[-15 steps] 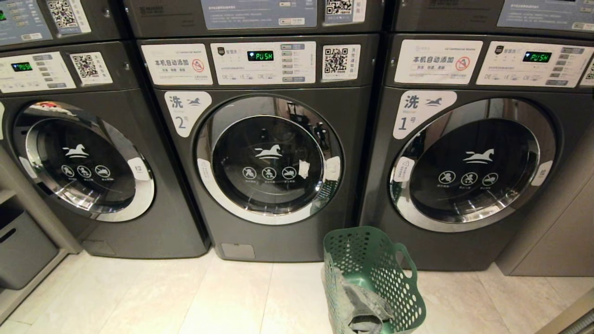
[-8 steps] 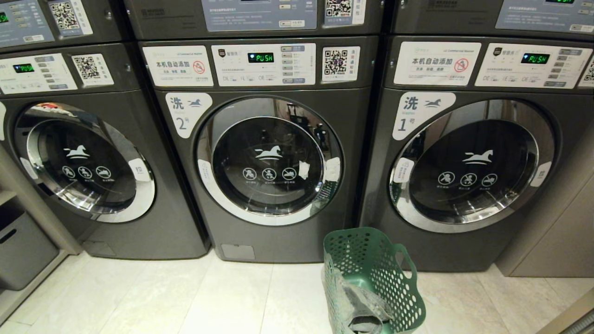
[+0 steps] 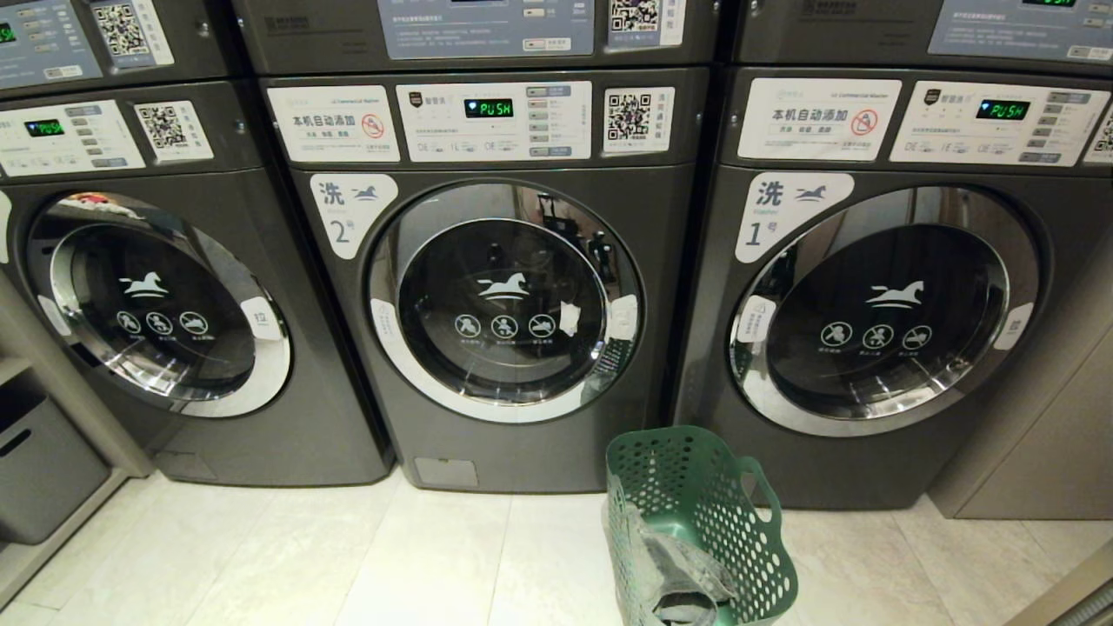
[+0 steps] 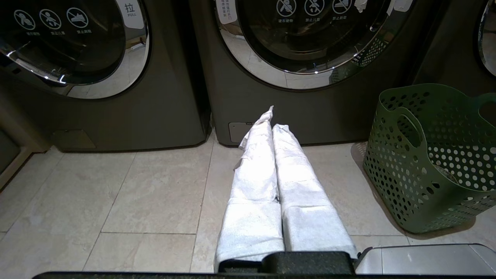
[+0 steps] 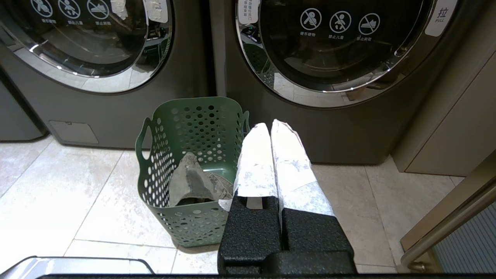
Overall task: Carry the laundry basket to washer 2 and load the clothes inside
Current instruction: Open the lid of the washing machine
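Note:
The dark green laundry basket point(image 3: 700, 522) stands on the floor between washer 2 point(image 3: 504, 300) and the washer labelled 1, with the grey-green clothes point(image 3: 674, 569) crumpled inside. Washer 2's round door is closed. The basket point(image 5: 190, 170) and the clothes point(image 5: 193, 182) also show in the right wrist view, just beside my right gripper point(image 5: 270, 126), which is shut and empty. My left gripper point(image 4: 272, 118) is shut and empty too, low over the floor in front of washer 2, with the basket point(image 4: 430, 155) off to its side. Neither arm appears in the head view.
Washer 1 point(image 3: 887, 304) stands right of washer 2 and a third washer point(image 3: 156, 304) left of it, both doors closed. A grey bin point(image 3: 43, 461) sits on a low shelf at far left. A cabinet panel point(image 3: 1035, 435) borders the right.
The head view shifted down very slightly at first, then held still. Basket, clothes and washers have not moved.

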Robot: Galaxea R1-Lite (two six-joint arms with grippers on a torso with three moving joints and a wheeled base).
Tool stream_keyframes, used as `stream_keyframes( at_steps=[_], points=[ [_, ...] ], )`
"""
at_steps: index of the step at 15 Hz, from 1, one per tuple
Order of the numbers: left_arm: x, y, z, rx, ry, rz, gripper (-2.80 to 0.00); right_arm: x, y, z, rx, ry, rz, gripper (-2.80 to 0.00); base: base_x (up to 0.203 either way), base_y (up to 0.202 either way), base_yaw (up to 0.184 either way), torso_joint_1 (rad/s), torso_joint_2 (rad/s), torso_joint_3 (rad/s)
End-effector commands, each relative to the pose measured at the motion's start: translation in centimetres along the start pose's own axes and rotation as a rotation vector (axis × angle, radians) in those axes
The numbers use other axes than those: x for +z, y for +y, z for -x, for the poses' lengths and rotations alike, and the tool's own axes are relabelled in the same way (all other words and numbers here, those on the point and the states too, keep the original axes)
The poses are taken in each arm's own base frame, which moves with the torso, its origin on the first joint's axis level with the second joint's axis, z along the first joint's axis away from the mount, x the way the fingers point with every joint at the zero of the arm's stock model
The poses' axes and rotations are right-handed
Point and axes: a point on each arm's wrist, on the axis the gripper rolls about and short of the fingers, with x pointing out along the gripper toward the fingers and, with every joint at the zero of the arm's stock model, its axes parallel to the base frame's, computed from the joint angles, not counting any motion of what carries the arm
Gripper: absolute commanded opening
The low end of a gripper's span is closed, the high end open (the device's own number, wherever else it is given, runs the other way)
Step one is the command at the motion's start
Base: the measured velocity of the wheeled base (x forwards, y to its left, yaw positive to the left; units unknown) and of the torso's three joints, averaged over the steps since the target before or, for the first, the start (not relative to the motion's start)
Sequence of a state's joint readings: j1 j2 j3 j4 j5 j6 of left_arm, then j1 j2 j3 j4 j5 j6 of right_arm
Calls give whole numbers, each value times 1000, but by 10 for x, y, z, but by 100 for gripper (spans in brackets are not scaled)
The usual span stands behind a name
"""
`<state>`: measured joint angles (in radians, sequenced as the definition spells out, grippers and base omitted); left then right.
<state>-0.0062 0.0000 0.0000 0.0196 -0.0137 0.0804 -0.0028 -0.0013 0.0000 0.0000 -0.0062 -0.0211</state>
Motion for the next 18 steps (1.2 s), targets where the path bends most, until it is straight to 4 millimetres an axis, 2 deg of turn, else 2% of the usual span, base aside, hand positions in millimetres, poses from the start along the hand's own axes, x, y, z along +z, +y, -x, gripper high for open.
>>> stream_keyframes(
  at_steps=[1,10,18],
  points=[
    [0,0,0,0,0,-1,-280,0,0,0,0,0,0,-280,0,0,0,0,0,0],
    [0,0,0,0,0,-10,-280,0,0,0,0,1,0,-280,0,0,0,0,0,0],
    [0,0,0,0,-1,-9,-280,0,0,0,0,0,0,-280,1,-180,2,4,2,2]
  ],
)
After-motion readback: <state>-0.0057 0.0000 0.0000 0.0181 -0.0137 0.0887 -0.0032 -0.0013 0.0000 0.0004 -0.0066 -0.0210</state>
